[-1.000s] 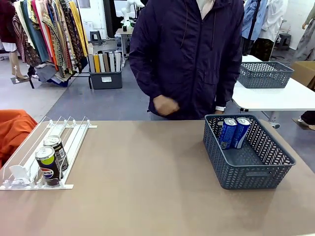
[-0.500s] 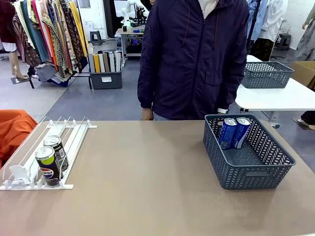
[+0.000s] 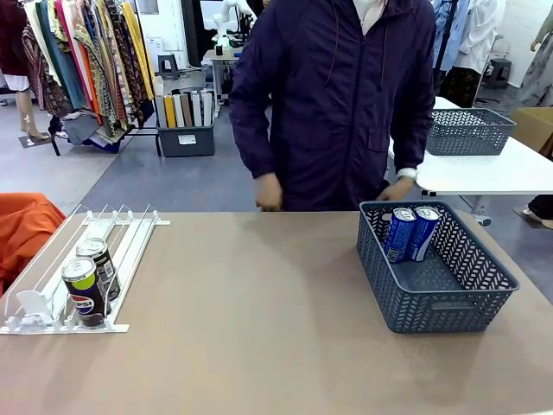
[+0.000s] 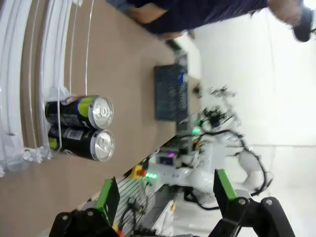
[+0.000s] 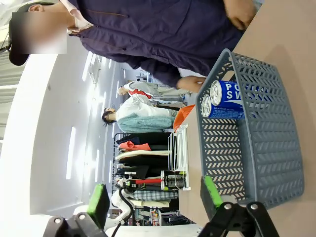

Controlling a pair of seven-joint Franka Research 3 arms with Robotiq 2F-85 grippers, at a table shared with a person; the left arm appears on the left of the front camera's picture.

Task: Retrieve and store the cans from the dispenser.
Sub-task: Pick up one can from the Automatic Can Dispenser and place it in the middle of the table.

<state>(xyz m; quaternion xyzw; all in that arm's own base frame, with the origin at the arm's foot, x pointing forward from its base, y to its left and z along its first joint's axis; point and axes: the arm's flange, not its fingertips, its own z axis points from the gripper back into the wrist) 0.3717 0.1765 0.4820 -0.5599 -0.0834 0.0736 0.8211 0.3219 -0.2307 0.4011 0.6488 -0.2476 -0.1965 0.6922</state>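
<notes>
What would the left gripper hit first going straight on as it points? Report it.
Nothing close: the left gripper, jaws open, aims past the two black cans, off to one side. Ahead lies bare tabletop, then probably the grey basket; depth is unclear.

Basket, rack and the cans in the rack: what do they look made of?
The basket looks like moulded plastic, matte dark grey, with an open lattice. The rack seems to be white plastic rails with clear stops. The cans are probably aluminium, judging by their shiny tops.
</notes>
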